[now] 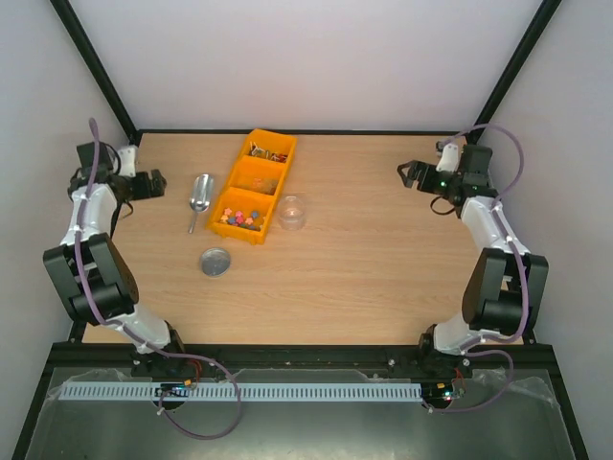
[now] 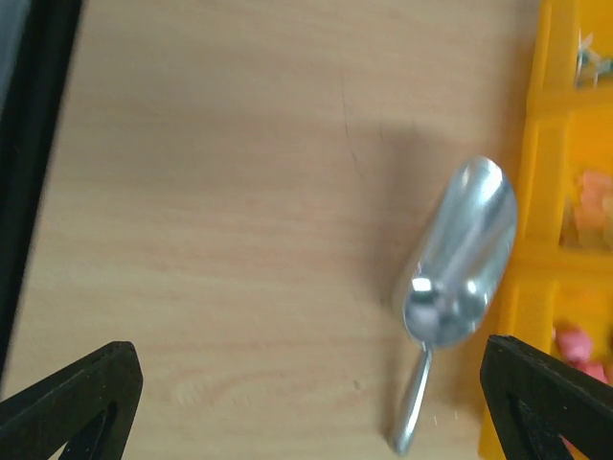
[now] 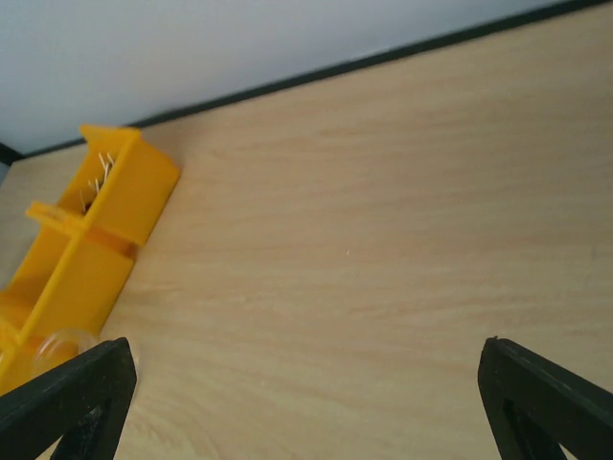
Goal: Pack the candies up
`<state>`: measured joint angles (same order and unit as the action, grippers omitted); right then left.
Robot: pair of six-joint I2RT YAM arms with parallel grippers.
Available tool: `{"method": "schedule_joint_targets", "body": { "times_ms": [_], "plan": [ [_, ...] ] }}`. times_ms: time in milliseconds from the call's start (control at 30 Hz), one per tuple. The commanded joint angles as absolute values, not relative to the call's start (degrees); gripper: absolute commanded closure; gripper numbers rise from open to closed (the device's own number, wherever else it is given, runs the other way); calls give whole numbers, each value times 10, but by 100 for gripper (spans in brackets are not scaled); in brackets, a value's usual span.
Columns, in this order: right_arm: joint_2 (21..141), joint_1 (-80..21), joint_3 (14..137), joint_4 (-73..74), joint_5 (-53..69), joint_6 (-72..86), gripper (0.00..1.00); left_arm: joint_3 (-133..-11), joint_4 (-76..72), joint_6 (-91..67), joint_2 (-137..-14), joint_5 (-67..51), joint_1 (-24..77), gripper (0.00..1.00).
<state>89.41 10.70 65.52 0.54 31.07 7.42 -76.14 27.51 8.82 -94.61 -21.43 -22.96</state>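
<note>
- Left arm reaches along the left edge; left gripper point(image 1: 155, 182) is released, jaws wide, pointing at the scoop point(image 1: 199, 196).
- Right gripper point(image 1: 406, 175), far right, is likewise released.

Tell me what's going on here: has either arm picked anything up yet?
Nothing is held yet. The left pincer and the right pincer are both open and empty, out at the far sides. The left one faces the scoop, which lies beside the orange tray. The candies sit in the tray's near compartment. A clear jar and a metal lid stand nearby.
</note>
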Motion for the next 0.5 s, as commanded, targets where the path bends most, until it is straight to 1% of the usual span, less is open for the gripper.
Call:
{"method": "schedule_joint_targets", "body": {
  "times_ms": [0, 200, 467],
  "plan": [
    [841, 77, 594, -3, 261, 100, 1, -672, 248, 108, -888, -208, -220, 1],
    [804, 48, 538, -5, 250, 108, 1, -552, 232, 170, -829, -201, -210, 0],
    [772, 34, 496, -21, 247, 112, 1, -468, 218, 243, -800, -194, -186, 0]
  ]
}}
